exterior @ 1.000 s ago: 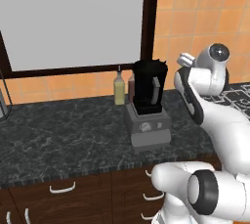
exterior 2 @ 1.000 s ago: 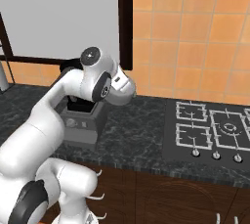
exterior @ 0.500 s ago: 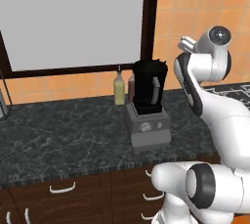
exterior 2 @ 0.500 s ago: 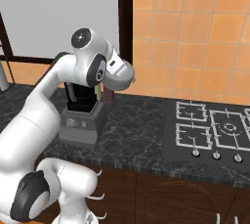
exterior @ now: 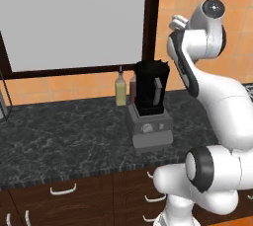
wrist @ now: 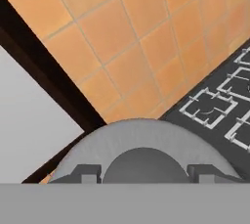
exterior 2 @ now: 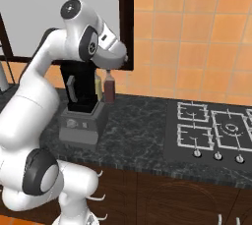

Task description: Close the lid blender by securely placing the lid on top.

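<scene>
The blender (exterior: 151, 91) is a tall black jar with a side handle on a grey boxy base (exterior: 148, 130), standing on the dark counter; its top is uncovered. In the right base view the blender (exterior 2: 80, 85) is partly hidden behind my arm. The lid (wrist: 141, 142), round and light grey with a raised centre knob, lies between my fingertips (wrist: 88, 172) in the hand view. My gripper (wrist: 144, 171) is shut on it. The gripper (exterior: 177, 22) hangs well above the jar and to its right, near the window frame, also seen as the gripper (exterior 2: 122, 54).
A yellowish bottle (exterior: 120, 89) and a reddish bottle (exterior 2: 109, 89) stand behind the blender against the tiled wall. A gas hob (exterior 2: 211, 130) takes up the counter's right side. The dark window frame (exterior: 150, 18) rises behind the jar.
My arm has lifted, carrying the hand up from jar height to well above the blender's top. The blender and bottles have stayed put.
</scene>
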